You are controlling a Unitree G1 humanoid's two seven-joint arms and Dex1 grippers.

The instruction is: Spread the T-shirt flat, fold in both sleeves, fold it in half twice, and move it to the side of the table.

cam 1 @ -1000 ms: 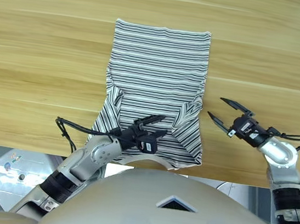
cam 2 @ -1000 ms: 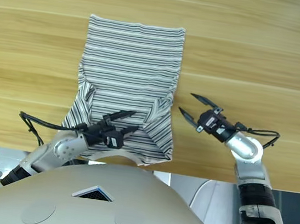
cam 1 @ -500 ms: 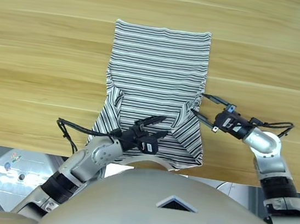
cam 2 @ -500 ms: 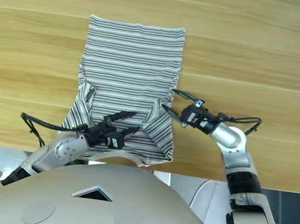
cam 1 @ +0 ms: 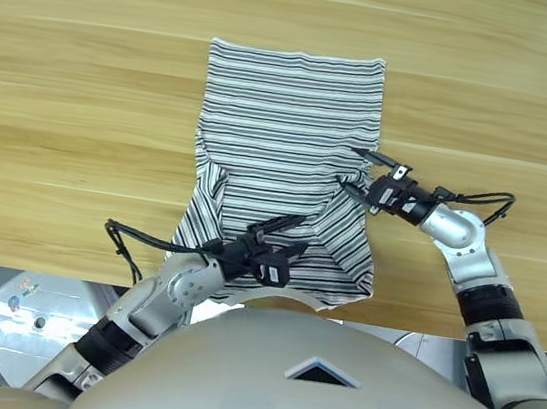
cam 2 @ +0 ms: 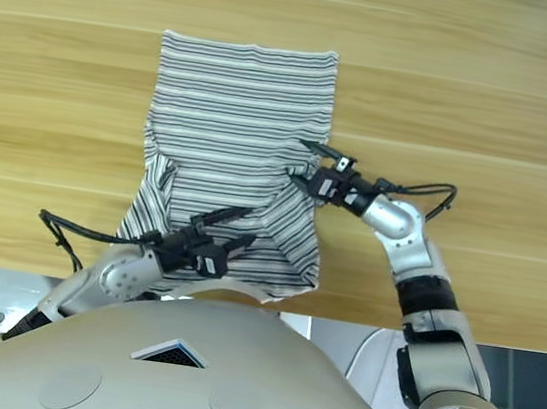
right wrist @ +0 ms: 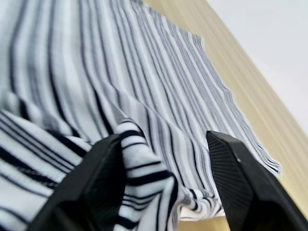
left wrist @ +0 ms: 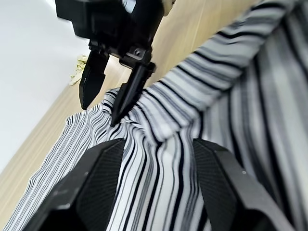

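Shirt point(cam 1: 290, 116): middle of table point(cam 1: 87, 89), sleeves folded in, near end rumpled
Right gripper point(cam 1: 351, 169): jaws apart, astride the right sleeve fold
Left gripper point(cam 1: 302, 231): jaws apart over the near end, perhaps touching cloth
Risk: my pinch may catch one layer only, undoing the sleeve

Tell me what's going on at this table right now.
The robot is partway through folding a striped T-shirt that lies on the wooden table. The shirt is at its full body width with its sleeves turned in, and it is not yet folded in half. The right gripper is open at the shirt's right edge, with a ridge of fabric by the folded-in right sleeve between its fingers. The left gripper is open over the shirt's near end.
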